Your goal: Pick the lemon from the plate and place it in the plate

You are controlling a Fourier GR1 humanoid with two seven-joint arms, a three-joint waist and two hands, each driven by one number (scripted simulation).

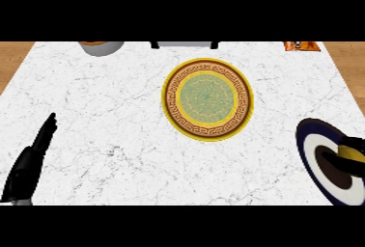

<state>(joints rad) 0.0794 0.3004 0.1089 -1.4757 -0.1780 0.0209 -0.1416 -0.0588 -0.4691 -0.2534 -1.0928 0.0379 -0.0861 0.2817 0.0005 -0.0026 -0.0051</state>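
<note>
My left hand [32,161] is at the worktop's [107,125] left edge, near the front corner. Its fingers are straight and pressed together, and it holds nothing. I think it is just resting there, out of the way, since the job is on the other side.

At the back edge of the worktop I see a bit of a bowl [100,47] near the left, a grey thing [184,44] in the middle that I cannot make out, and something orange [301,46] near the right back corner. They are cut off, so I cannot say more.

Near the middle of the worktop, a little toward the back, is a round plate with a gold rim [206,99]. It has a brown pattern ring and a green middle. Nothing is on it. I think this is where the lemon should go.

At the right edge, near the front, is a dark blue plate [314,159] with a white ring and a dark middle. It runs off the side of my view. The lemon [351,153] is there, a small yellow shape over this plate. My right hand [341,164] is at it. Dark fingers curl round the lemon, one above it and one below, so the hand is pinching it. I cannot tell if the lemon is lifted off the plate yet.

I think I am at the picking-up step. Next I would carry the lemon left to the gold plate.
</note>
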